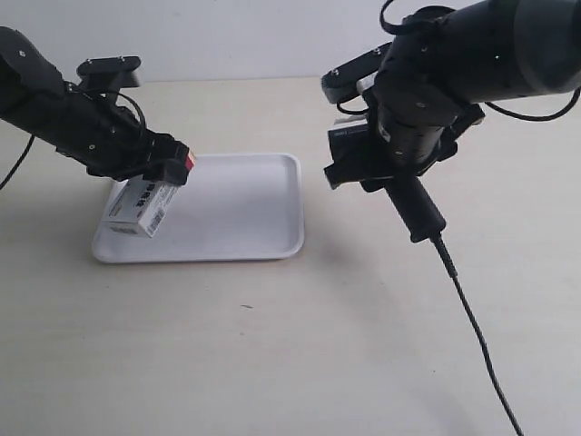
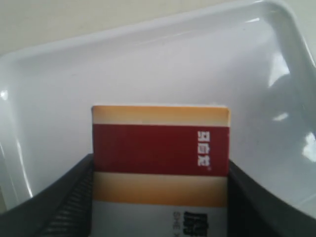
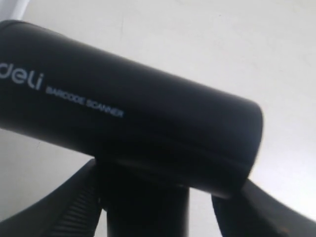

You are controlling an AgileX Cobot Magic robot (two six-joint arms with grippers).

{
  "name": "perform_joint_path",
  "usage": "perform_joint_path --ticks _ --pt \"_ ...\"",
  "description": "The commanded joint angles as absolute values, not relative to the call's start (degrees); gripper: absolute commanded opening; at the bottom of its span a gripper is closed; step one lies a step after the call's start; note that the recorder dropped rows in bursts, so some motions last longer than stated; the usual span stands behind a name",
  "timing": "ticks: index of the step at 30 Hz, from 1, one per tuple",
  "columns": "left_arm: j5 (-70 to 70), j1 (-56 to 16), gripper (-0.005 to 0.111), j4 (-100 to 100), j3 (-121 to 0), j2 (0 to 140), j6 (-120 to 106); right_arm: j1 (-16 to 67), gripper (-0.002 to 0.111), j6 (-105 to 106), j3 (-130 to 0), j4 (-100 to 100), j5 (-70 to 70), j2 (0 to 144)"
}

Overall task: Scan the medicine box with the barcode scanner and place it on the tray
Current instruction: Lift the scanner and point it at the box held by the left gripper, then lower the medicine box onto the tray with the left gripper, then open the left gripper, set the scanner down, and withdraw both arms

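Observation:
The medicine box (image 1: 141,207), white with a dark red and tan end, hangs tilted over the left part of the white tray (image 1: 245,204); whether it touches the tray cannot be told. My left gripper (image 1: 162,171) is shut on its striped end. In the left wrist view the medicine box (image 2: 160,148) sits between the black fingers (image 2: 64,197) of the left gripper (image 2: 160,165), with the tray (image 2: 148,64) beneath. My right gripper (image 1: 390,168) is shut on the black barcode scanner (image 1: 418,207), held above the table right of the tray. In the right wrist view the barcode scanner (image 3: 123,118) fills the right gripper (image 3: 165,185).
The scanner's thin black cable (image 1: 472,318) trails across the table toward the front right edge. A small dark speck (image 1: 247,307) lies on the pale tabletop in front of the tray.

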State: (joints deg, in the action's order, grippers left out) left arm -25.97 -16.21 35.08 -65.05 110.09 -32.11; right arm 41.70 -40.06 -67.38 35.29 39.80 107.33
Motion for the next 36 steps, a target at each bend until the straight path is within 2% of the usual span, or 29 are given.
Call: perform_joint_path --ticks 1,5,9,17,19,22,25,30,33,36 --pt "-26.7 -16.1 0.0 37.8 -65.4 110.0 -34.8 38.2 0.0 -40.3 -64.8 33.9 32.4 107.7" --pt "-26.6 -20.2 0.0 37.9 -65.4 110.0 -43.1 33.7 0.0 -40.5 -61.2 31.2 25.9 110.1" --pt "-22.6 -23.9 0.0 37.7 -65.4 110.0 -45.2 33.2 0.0 -40.5 -59.2 30.6 21.2 110.2" --pt "-19.9 -24.0 0.0 36.2 -65.4 113.1 -45.3 33.3 0.0 -40.5 -59.2 30.2 21.8 114.4" --pt "-19.4 -24.0 0.0 34.7 -65.4 113.7 -45.3 33.3 0.005 -40.8 -59.2 30.2 23.0 115.2" --pt "-18.7 -24.0 0.005 34.6 -65.4 114.7 -45.4 33.3 0.019 -43.7 -59.2 30.6 23.1 115.5" --pt "-18.7 -24.0 0.024 34.6 -65.6 115.2 -45.4 33.3 0.039 -43.7 -59.2 30.6 22.6 115.6" --pt "-19.0 -24.0 0.077 34.6 -65.9 115.4 -45.6 33.3 0.074 -43.7 -59.2 29.9 21.1 115.1" --pt "-19.0 -24.0 0.106 34.6 -65.9 115.4 -46.3 33.3 0.089 -43.7 -59.2 29.9 21.2 113.2" --pt "-18.7 -24.0 0.105 34.7 -66.2 115.4 -46.3 33.3 0.098 -43.7 -59.2 30.1 21.9 109.7"
